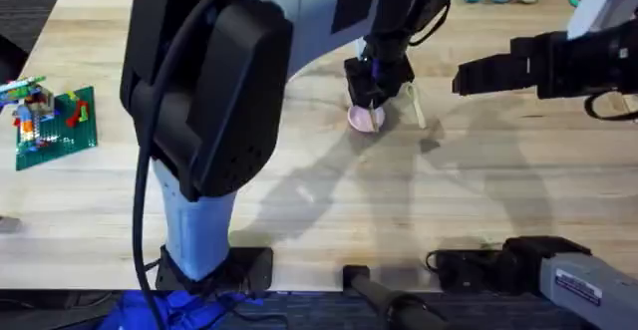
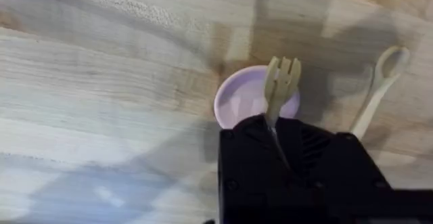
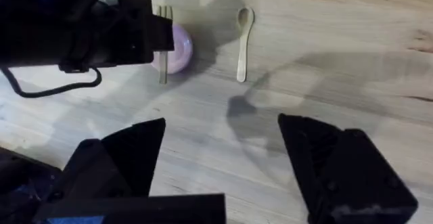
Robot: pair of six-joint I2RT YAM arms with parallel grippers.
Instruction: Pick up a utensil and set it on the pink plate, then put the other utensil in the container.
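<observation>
While the left arm reaches far across the pale wooden worktop [image 1: 299,200], its tool [image 2: 274,126] hangs directly over the pink plate [image 2: 237,102], closed on the handle of the fork [image 2: 281,82], whose tines jut out past the fingers above the plate's right half. The fork looks to be held clear of the plate, not yet resting on it, so the step in hand appears to be the set-down. To do it well, the tool should lower straight down until the fork touches the plate, keeping the tines over the middle, since the fork is longer than the plate is wide and will overhang the rim at both ends. Opening only once there is contact should stop it bouncing or sliding off; the lift afterward should be vertical so the fingers do not drag it.

The right tool [image 3: 223,149] hovers above bare worktop to the right of the plate, its fingers spread wide and holding nothing. The spoon [image 3: 243,41] lies flat on the worktop just to the right of the plate, apart from it. A sideways drift during release could knock that spoon, so the descent is best kept tight.
</observation>
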